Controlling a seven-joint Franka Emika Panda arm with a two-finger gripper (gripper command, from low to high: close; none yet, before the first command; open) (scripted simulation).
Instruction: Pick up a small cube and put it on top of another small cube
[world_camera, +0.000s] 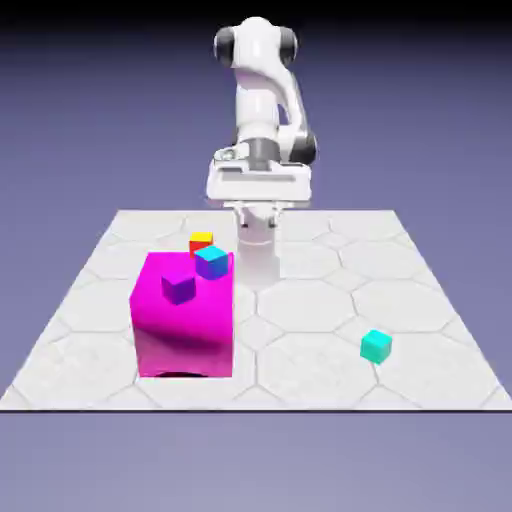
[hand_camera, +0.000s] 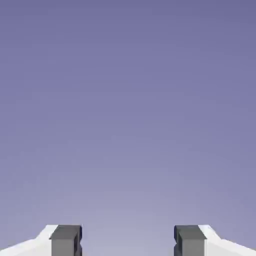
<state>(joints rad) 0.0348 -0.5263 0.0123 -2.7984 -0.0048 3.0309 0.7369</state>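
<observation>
At the exterior view's left stands one big magenta block (world_camera: 185, 335), its front face oddly curved and dark near the foot. Seen against it are two small cubes: a purple cube (world_camera: 179, 286) and, to the right of that, a blue cube (world_camera: 211, 262) with a purple side. Just behind these shows a third, a red cube (world_camera: 201, 245) with a yellow top; whether it sits on the block or on the table beyond, I can't tell.

Next, around the middle, comes the robot arm (world_camera: 258, 100), one of it, with its gripper (hand_camera: 128, 241) up over the far part of the table (world_camera: 310, 300). The two fingertips are spread well apart with nothing between them, and the hand view has only plain backdrop beyond (so the hand seems to be aimed outward, not down at the work).

Furthest right, well apart from the rest, the small turquoise cube (world_camera: 376, 347) lies alone on the tabletop. As for progress, I'd call it the very start: that cube isn't gripped or stacked, so the reach, the grasp, the lift and the placing all look left to do. Counted up: four small cubes, one big block, one arm, two fingers
</observation>
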